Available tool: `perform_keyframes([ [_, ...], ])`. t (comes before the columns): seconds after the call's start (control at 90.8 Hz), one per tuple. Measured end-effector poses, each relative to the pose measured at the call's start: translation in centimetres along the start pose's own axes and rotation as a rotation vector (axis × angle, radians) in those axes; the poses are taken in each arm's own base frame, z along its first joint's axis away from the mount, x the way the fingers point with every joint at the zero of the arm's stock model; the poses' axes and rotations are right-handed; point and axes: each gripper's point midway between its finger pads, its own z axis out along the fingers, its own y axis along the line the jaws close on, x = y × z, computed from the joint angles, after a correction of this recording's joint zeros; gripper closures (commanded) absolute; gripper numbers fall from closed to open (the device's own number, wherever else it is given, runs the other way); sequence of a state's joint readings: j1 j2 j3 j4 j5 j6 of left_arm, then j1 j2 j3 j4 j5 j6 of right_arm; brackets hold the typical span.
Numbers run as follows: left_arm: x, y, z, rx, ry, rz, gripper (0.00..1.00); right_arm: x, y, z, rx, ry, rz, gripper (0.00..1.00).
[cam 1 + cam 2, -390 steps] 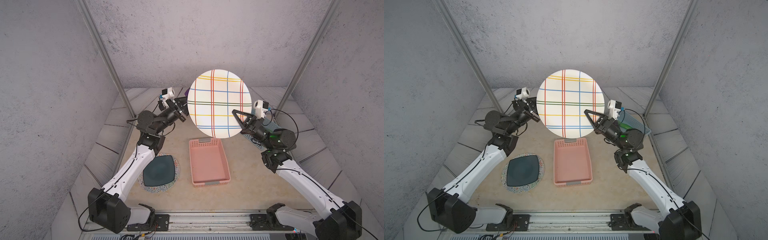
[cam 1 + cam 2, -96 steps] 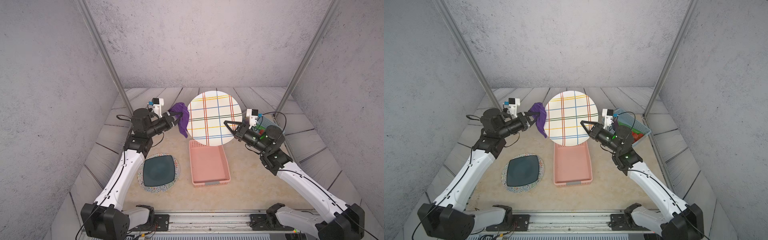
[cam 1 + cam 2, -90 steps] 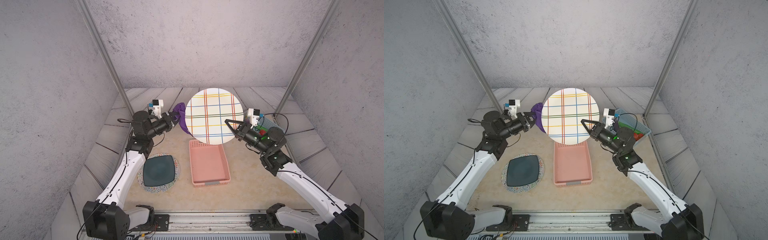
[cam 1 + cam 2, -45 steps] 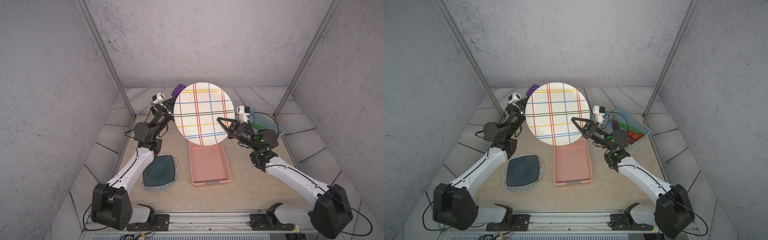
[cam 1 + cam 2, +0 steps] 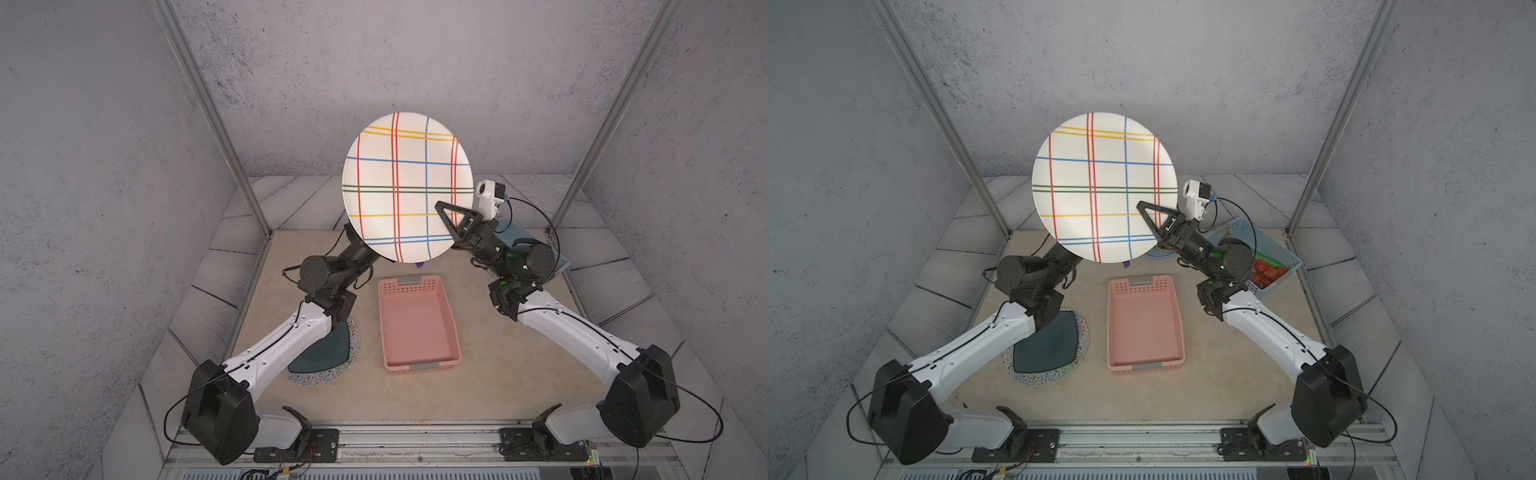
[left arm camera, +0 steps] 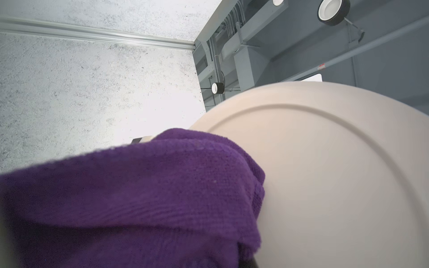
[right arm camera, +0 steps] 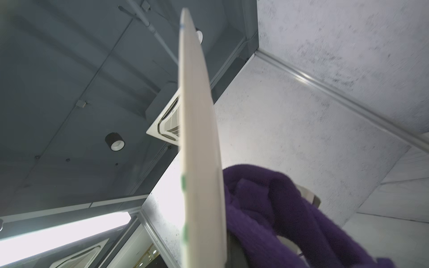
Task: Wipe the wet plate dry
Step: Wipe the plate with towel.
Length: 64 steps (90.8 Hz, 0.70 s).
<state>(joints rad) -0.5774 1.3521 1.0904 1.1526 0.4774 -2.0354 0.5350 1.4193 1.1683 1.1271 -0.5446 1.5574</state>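
**Clearly a rim hold: a stiff, slick plate up on edge**

Well, from where I stood, the round cream plate crossed with red, blue, yellow and green stripes (image 5: 407, 187) hung in the air, nearly upright. Its striped face was turned toward the front of the cell, well above the pink perforated plastic basket (image 5: 409, 286) on the table. The right gripper (image 5: 451, 222) had its jaws closed tight on the plate's rim, low on that arm's own side, with one black triangular finger lying across the striped face.

The left gripper was hidden behind the plate in both top views. At its own wrist camera it was buried in the soft purple terry cloth (image 6: 139, 197), with only a sliver of one finger (image 6: 142, 140) peeking out. Its jaws were clamped shut on the cloth, which pressed against the plain back of the plate near its middle.

To my eye the plate was rigid and would not flex under rubbing. It looked smooth and, being wet, was likely slippery. Whether it was ceramic or hard plastic I could not tell, so I would have treated it as breakable. The rim was the sensible place to hold it. But a single pinch there made a long lever, and a hard push far from that grip could twist the plate loose. The cloth was limp and light, and wanted bunching so that a fat pad met the surface.
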Motion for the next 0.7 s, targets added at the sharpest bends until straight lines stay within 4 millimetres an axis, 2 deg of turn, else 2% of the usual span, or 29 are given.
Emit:
perform_keyframes([
  [0.099, -1.8, -1.1, -0.6, 0.01, -0.044, 0.041, 1.0, -1.1, -1.2, -1.4, 0.06, -0.048, 0.006, 1.0],
  [0.187, -2.8, -1.9, -0.6, 0.024, -0.077, 0.056, 1.0, 0.3, -2.0, -1.4, 0.079, -0.04, 0.037, 1.0],
  [0.275, -2.2, -1.7, -0.1, 0.034, -0.073, 0.04, 1.0, 2.1, -1.5, -0.3, 0.055, -0.011, 0.054, 1.0],
  [0.352, -0.7, -0.6, 0.8, 0.031, -0.046, 0.012, 1.0, 2.8, -0.5, 1.0, 0.016, 0.018, 0.051, 1.0],
  [0.44, 1.2, 1.1, 1.6, 0.009, -0.021, -0.014, 1.0, 1.3, 0.7, 2.2, -0.018, 0.006, 0.02, 1.0],
  [0.517, 1.7, 1.5, 1.8, 0.004, -0.027, -0.007, 1.0, -0.6, 1.1, 2.4, -0.02, -0.018, -0.009, 1.0],
  [0.605, 1.6, 1.7, 1.2, -0.021, -0.043, 0.024, 1.0, -2.4, 0.6, 1.8, 0.011, -0.047, -0.025, 1.0],
  [0.705, 1.2, 2.0, -0.6, -0.095, -0.059, 0.086, 1.0, -4.1, -0.9, 0.4, 0.079, -0.09, -0.039, 1.0],
])
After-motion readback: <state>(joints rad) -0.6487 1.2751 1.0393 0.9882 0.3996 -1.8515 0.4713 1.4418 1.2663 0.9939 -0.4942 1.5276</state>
